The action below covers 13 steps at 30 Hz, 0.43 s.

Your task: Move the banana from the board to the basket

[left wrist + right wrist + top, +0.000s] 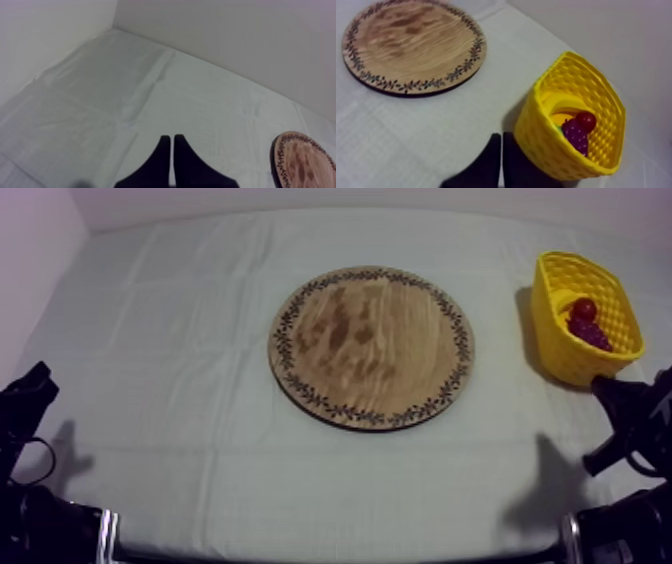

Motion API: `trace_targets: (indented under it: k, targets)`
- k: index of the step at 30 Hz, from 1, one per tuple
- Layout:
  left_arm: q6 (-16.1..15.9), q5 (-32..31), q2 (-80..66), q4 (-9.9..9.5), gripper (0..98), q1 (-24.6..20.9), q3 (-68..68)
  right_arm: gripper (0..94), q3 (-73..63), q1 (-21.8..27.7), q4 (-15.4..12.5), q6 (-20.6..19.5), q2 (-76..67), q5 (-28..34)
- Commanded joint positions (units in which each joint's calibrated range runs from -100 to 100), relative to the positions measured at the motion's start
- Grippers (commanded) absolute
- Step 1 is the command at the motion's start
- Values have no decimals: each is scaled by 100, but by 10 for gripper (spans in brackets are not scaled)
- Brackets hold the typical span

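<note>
Left hand point(171, 139): fingers together in a narrow wedge, nothing between them. It sits low at the left side of the desk point(200, 448), over bare cloth. The board's rim is off to one side, well apart from it.

Right hand point(500, 137): fingers also pressed together and empty, with the tips just beside the basket's point(546, 145) near wall. I cannot tell whether they touch it. In the top view this hand sits at the right edge, close to the basket's near corner.

Board point(370, 346): centre of the desk, lying flat, nothing on it.

Basket: far right of the desk, well apart from the board, and seen tilted from the right wrist. Inside are the grapes point(576, 135), with the small red fruit point(585, 121) resting against them on top. Beneath and behind them is a smooth yellow patch, which I take to be the banana point(560, 119). It is mostly covered, and its colour is close to the basket's own, so this is not certain.

Progress, as a judgement: the board is bare, both hands are empty, and the likely banana is in the basket. The task looks complete. No pick or placement is left. At most, the right hand needs to clear the basket without nudging it.
</note>
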Motion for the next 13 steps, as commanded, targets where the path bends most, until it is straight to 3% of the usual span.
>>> trace_targets:
  k: [1, 13]
  targets:
    - [0, 1, 0, -2, 1, 1, 3, 7, 38, -3, 30, -218, -6, -152]
    - [-4, 1, 0, -2, 1, 1, 3, 7, 85, -9, 58, -552, -22, -256]
